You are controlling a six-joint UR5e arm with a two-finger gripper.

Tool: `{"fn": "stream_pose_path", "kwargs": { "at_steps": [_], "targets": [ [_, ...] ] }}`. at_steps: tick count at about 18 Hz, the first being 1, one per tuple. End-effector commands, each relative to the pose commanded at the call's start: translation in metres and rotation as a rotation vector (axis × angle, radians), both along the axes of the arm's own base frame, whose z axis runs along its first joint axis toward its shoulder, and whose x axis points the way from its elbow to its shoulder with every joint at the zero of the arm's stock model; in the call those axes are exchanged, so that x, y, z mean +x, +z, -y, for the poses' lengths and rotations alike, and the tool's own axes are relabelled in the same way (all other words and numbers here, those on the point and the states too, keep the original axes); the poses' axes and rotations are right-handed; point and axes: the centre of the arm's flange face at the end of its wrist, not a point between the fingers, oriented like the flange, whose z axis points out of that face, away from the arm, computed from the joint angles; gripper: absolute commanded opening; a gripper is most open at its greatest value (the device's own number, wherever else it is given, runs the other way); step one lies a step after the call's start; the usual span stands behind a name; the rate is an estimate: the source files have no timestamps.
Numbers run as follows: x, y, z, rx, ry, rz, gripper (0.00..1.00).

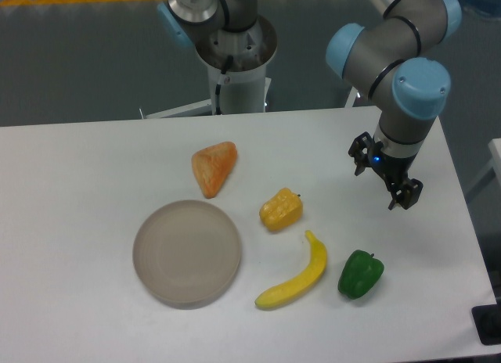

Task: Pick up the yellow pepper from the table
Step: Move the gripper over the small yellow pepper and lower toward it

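Black two-finger gripper [385, 177] empty, fingers apart, hovering well right of lumpy yellow toy pepper [281, 210] lying untouched on white table [78, 183]. Approach, grasp, lift all remain.

The table [94, 167] is a white rectangular top with rounded corners, and five things lie directly on it. Taking the round grey plate [186, 252] as the landmark: the orange wedge-shaped piece [213, 167] lies just beyond its far edge, a little to the right. The yellow pepper [281, 210] sits near the plate's right side, level with its far rim. The banana [297, 274] lies to the plate's right, nearer the front edge, curving up and away. The green pepper [361, 274] rests farther right of the plate, just past the banana.
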Motion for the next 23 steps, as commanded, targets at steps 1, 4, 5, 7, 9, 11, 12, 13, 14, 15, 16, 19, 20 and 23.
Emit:
{"fn": "stream_pose_path", "kwargs": {
  "at_steps": [1,4,5,7,9,11,12,13,14,15,16,19,20,23],
  "targets": [
    [0.000,-0.001,0.000,-0.002,0.000,0.002,1.00],
    [0.002,-0.001,-0.001,-0.001,0.001,0.003,1.00],
    [0.003,0.000,-0.001,0.000,-0.002,0.002,1.00],
    [0.013,0.002,-0.007,0.005,-0.015,0.002,1.00],
    [0.025,0.001,-0.013,0.003,-0.032,0.005,1.00],
    [0.034,-0.002,-0.015,-0.005,-0.041,0.008,1.00],
    [0.042,-0.004,-0.018,-0.009,-0.052,0.013,1.00],
    [0.049,-0.006,-0.020,-0.012,-0.063,0.016,1.00],
    [0.057,-0.005,-0.019,-0.013,-0.066,0.017,1.00],
    [0.064,-0.006,-0.019,-0.012,-0.063,0.021,1.00],
    [0.073,-0.010,-0.022,-0.016,-0.063,0.028,1.00],
    [0.097,-0.019,-0.028,-0.031,-0.054,0.037,1.00],
    [0.103,-0.024,-0.029,-0.038,-0.035,0.043,1.00],
    [0.121,-0.038,-0.039,-0.051,0.025,0.057,1.00]
  ]
}}
